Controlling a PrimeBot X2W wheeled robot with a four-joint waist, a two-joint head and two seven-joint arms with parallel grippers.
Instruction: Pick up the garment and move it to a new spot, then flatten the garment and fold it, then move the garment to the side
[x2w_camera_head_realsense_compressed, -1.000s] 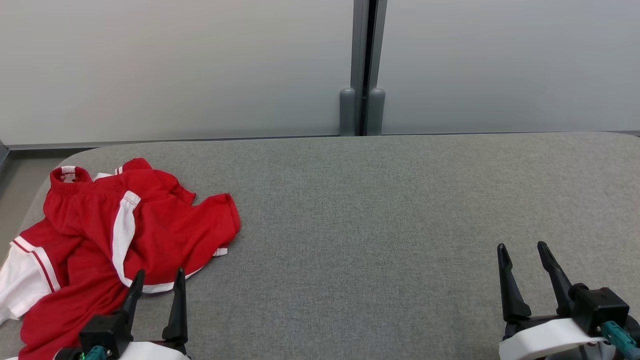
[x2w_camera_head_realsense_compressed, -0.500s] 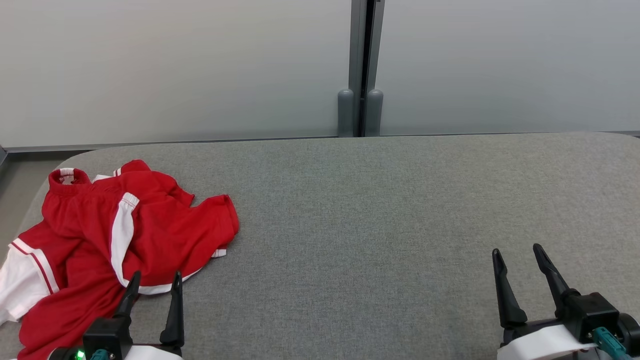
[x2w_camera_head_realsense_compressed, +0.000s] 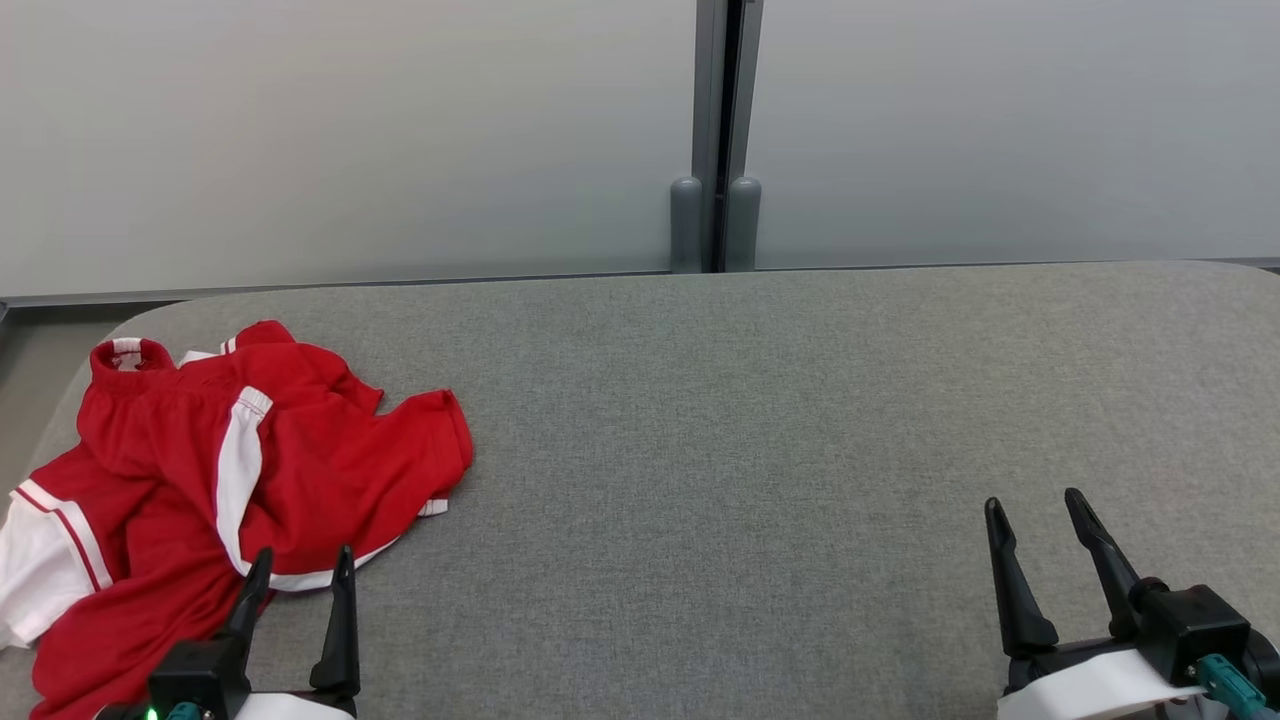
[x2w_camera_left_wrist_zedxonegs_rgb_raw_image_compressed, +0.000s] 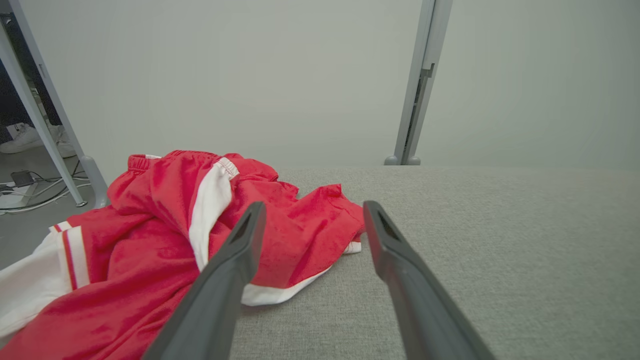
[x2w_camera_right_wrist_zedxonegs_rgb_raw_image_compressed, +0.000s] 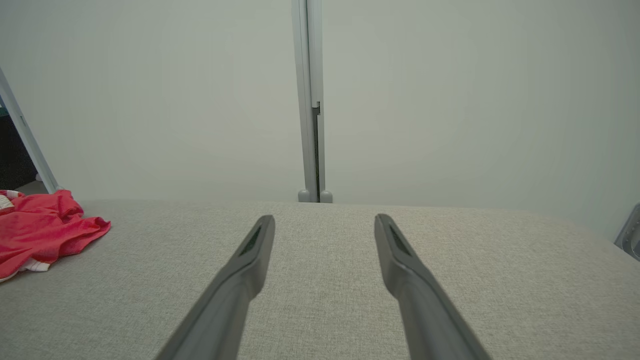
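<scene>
The garment (x2w_camera_head_realsense_compressed: 280, 460) is a crumpled red piece with white stripes and white panels, lying at the left end of the grey table (x2w_camera_head_realsense_compressed: 750, 420). My left gripper (x2w_camera_head_realsense_compressed: 305, 560) is open at the lower left, its fingertips just at the garment's near white hem. In the left wrist view the garment (x2w_camera_left_wrist_zedxonegs_rgb_raw_image_compressed: 160, 225) spreads ahead and left of that gripper (x2w_camera_left_wrist_zedxonegs_rgb_raw_image_compressed: 312, 212), with nothing between the fingers. My right gripper (x2w_camera_head_realsense_compressed: 1035, 505) stands open at the lower right over bare fabric. From the right wrist view the garment (x2w_camera_right_wrist_zedxonegs_rgb_raw_image_compressed: 40, 230) shows at the far left, well apart from the right gripper (x2w_camera_right_wrist_zedxonegs_rgb_raw_image_compressed: 325, 220).
A pale partition wall with a grey vertical post (x2w_camera_head_realsense_compressed: 718, 130) runs behind the table's far edge. The table's rounded left corner (x2w_camera_head_realsense_compressed: 120, 325) lies just past the garment. Floor with cables and a metal leg (x2w_camera_left_wrist_zedxonegs_rgb_raw_image_compressed: 50, 120) shows beyond that end.
The whole head view has shifted slightly, so the camera has moved. Both grippers sit a little lower in the picture. The garment lies as before.
</scene>
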